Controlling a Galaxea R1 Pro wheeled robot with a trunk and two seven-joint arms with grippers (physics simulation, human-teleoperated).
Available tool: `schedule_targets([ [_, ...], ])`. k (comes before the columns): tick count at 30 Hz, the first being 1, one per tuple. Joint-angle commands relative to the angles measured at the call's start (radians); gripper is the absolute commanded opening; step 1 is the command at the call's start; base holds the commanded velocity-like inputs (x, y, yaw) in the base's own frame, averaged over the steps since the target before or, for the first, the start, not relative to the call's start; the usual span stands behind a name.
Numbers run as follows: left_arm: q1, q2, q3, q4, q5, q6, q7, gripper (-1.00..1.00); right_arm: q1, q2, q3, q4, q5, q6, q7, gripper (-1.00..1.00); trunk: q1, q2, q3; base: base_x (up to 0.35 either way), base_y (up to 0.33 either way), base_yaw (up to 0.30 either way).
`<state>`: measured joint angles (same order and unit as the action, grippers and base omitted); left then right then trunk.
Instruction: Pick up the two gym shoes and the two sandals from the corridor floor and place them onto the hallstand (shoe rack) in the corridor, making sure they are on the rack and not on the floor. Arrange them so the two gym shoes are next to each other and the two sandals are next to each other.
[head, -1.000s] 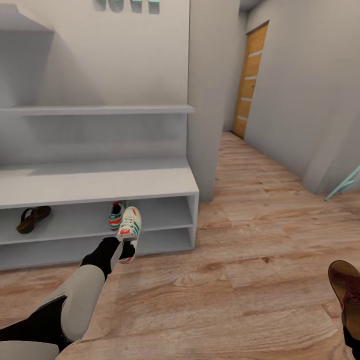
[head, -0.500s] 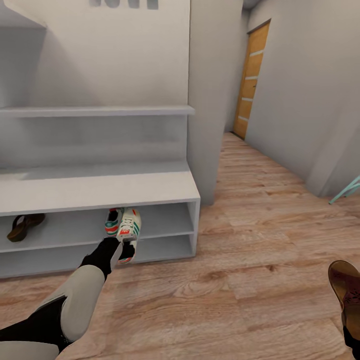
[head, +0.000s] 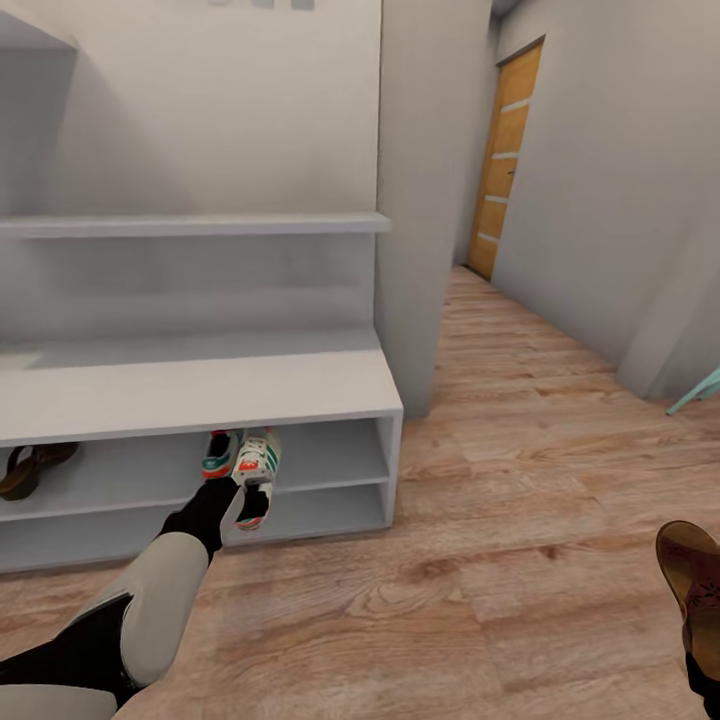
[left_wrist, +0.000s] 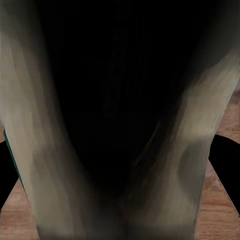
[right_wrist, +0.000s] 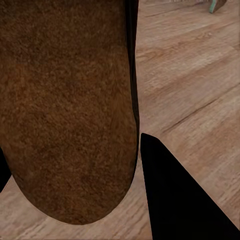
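in the head view the left arm reaches forward and down from the lower left, its pale forearm ending in a dark wrist, and the left gripper (head: 250, 495) has its fingers clamped on a gym shoe (head: 256, 463) held toe-up at the front edge of the upper low shelf of the hallstand (head: 200, 385). the second gym shoe (head: 219, 452) sits on that shelf just behind and beside it, and a sandal (head: 28, 467) lies on the same shelf well apart, at the picture's left edge. a second sandal (head: 692, 580) shows at the lower right edge above the corridor floor (head: 520, 560). in the left wrist view the held shoe's pale inside sits very close between dark fingers (left_wrist: 227, 160), over wood floor. in the right wrist view the right gripper (right_wrist: 75, 170) has its fingers closed on the brown sandal's sole, one dark finger beside it, above the floor planks.
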<state>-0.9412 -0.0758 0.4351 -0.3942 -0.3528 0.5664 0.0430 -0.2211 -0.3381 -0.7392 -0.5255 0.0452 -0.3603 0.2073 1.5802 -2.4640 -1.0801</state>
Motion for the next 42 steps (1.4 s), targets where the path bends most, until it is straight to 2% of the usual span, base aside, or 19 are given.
schedule_targets([
  [1, 0.001, 0.001, 0.005, -0.002, 0.001, 0.003, 0.003, -1.0, -0.001, 0.001, -0.008, 0.001, 0.001, -0.002, 0.01, -1.0, 0.0, 0.0, -0.001, 0.301, 0.0, 0.0],
  [12, 0.004, 0.002, 0.006, -0.002, 0.001, -0.039, 0.009, -1.0, -0.001, 0.002, -0.008, 0.002, 0.001, -0.002, 0.01, -1.0, 0.0, 0.0, -0.001, 0.075, 0.0, 0.0],
  [19, 0.005, 0.002, 0.011, 0.005, 0.001, -0.126, 0.013, -1.0, -0.001, 0.002, -0.008, 0.002, 0.001, -0.003, 0.01, -1.0, 0.0, 0.0, -0.001, 0.001, 0.0, 0.0],
  [28, 0.004, 0.003, 0.007, 0.009, 0.002, -0.136, 0.014, -1.0, -0.001, 0.002, -0.007, 0.002, 0.001, -0.003, 0.01, -1.0, 0.0, 0.0, -0.001, 0.188, 0.0, 0.0],
  [42, 0.004, 0.005, 0.01, 0.005, 0.002, -0.137, 0.014, -1.0, -0.001, 0.002, -0.006, 0.002, 0.001, -0.003, 0.01, -1.0, 0.0, 0.0, -0.001, 0.065, 0.0, 0.0],
])
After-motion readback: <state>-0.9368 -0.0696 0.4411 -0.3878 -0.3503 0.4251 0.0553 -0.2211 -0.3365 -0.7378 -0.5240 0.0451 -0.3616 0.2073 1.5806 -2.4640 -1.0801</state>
